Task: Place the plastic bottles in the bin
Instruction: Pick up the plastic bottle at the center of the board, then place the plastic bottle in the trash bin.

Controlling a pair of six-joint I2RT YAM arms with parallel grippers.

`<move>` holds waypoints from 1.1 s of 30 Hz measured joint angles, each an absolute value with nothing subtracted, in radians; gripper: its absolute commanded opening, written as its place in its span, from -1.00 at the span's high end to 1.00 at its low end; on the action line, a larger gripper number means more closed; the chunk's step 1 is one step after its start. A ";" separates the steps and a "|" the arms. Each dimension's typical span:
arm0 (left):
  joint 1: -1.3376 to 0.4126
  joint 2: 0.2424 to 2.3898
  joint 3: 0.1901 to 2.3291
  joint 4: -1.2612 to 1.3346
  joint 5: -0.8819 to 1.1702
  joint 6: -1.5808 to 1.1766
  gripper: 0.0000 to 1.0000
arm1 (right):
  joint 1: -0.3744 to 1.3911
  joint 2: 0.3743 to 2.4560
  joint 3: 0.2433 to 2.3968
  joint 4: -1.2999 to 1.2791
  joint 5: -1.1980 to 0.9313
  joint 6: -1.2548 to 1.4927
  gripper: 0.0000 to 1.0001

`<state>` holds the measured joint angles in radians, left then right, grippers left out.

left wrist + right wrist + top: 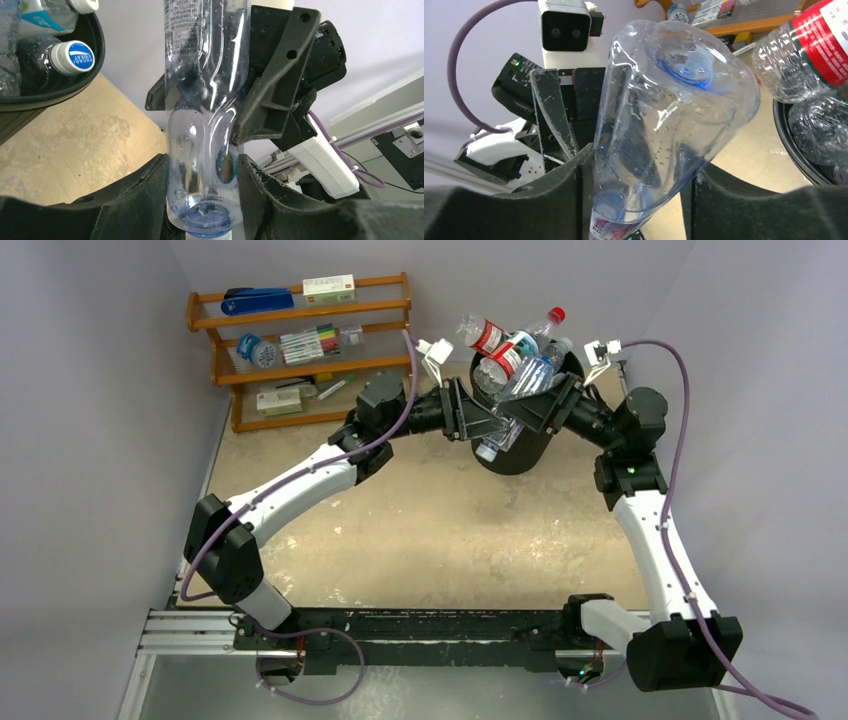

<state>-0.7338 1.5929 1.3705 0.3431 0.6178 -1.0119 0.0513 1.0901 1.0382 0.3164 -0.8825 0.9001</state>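
Both grippers are shut on one clear plastic bottle (490, 448) and hold it in the air just in front of the black bin (528, 458). In the left wrist view the bottle (205, 125) stands between my left gripper's (202, 167) fingers, and the right gripper's fingers (270, 100) squeeze it higher up. In the right wrist view the same bottle (664, 115) sits tilted in my right gripper (639, 165). The bin is heaped with other bottles (505, 348), red-labelled, blue-labelled and clear, sticking out above its rim (75, 87).
A wooden three-tier shelf rack (300, 350) stands at the back left with a blue stapler (255, 300), marker pens and boxes. Grey walls close in on both sides. A white-capped bottle (72, 56) lies inside the bin.
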 measured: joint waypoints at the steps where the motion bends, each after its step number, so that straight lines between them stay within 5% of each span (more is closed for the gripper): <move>1: -0.734 1.596 1.375 0.337 0.616 -1.008 -0.05 | 0.052 1.088 1.038 0.308 -0.874 0.904 0.12; 10: -0.719 1.598 1.479 0.125 0.542 -0.885 -0.22 | 0.048 1.085 1.062 0.227 -0.804 0.890 0.28; 20: -0.522 1.422 1.480 -0.075 0.429 -0.792 -0.24 | -0.109 1.211 1.262 0.119 -0.775 0.839 0.21; 33: -0.508 1.365 1.415 -0.146 0.418 -0.738 -0.24 | -0.144 1.385 1.350 0.030 -0.712 0.776 0.05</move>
